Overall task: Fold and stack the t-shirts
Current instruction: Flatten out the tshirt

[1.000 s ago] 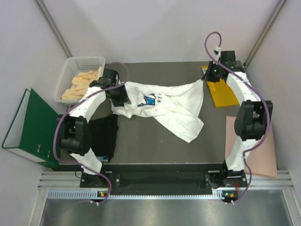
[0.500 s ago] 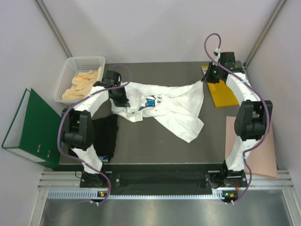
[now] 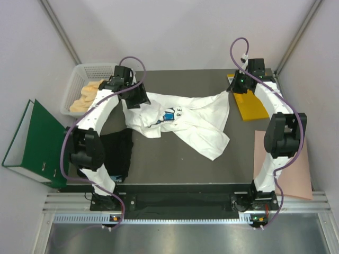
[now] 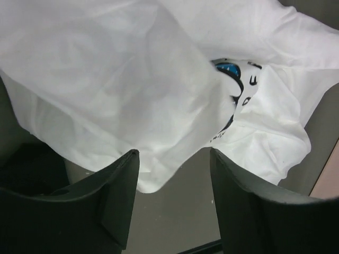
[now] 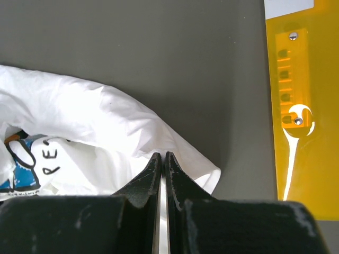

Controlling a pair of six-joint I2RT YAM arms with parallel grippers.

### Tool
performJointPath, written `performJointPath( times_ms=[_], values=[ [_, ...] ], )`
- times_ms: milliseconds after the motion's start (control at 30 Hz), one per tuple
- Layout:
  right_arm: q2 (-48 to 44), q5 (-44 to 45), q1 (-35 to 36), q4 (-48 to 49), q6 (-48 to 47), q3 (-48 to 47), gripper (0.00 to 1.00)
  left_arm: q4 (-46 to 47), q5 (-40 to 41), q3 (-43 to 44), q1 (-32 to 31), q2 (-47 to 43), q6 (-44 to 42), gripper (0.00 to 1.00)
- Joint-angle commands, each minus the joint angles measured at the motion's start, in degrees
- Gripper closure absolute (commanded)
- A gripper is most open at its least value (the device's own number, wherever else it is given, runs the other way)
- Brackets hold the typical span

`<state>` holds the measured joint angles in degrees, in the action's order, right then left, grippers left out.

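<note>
Spreading step: the right claw [image 5: 161,156], pinched shut on a corner of the large white cloth t-shirt [image 3: 197,120] crumpled on the dark tabletop [image 3: 175,164] between both claws, should anchor while the left claw [image 4: 173,157], gaping empty over the cloth, seizes one layer only.

the right gripper [image 5: 161,157] has its two black fingers pressed together, a thin white sliver between them, at the edge of the crumpled white cloth t-shirt [image 5: 95,121] lying on the dark grey table top [image 5: 159,53]. the shirt's blue print [image 5: 21,170] with dark letters shows lower left. a flat orange-yellow plastic folder [image 5: 302,169] lies at right, apart from the shirt.
</note>
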<state>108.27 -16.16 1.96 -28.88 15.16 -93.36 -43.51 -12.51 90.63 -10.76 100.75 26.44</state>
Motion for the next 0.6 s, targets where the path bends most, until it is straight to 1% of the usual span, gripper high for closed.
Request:
performJointPath(
  times_ms=[0,167,300,433,500,533,567],
  values=[
    [-0.34,-0.8,-0.64,1.64,0.05,-2.0,1.0,-1.15,-1.46,2.01,-0.05,-4.42,0.02,0.37],
    [0.01,-1.06,-0.64,1.81,0.22,-1.91,1.0,0.09,-2.51,0.16,-0.05,-3.72,-0.15,0.38],
    [-0.16,-1.15,-0.64,1.72,0.05,-1.82,1.0,-2.81,-1.99,-0.36,-0.05,-3.8,-1.21,0.38],
    [0.01,-1.15,-0.55,1.55,-0.04,-1.56,1.0,-3.34,-0.58,-4.83,0.04,-6.44,-1.21,0.38],
    [0.1,-1.24,-0.64,1.55,-0.04,-1.47,1.0,-2.82,-2.33,-6.86,0.13,-8.1,0.1,0.37],
    [0.19,-1.33,-0.55,1.64,-0.04,-1.47,1.0,-2.12,-3.38,-9.31,0.13,-8.72,0.63,0.37],
    [0.28,-1.33,-0.64,1.55,-0.13,-1.47,1.0,-1.41,-5.57,-10.9,0.13,-9.42,2.2,0.37]
  ],
)
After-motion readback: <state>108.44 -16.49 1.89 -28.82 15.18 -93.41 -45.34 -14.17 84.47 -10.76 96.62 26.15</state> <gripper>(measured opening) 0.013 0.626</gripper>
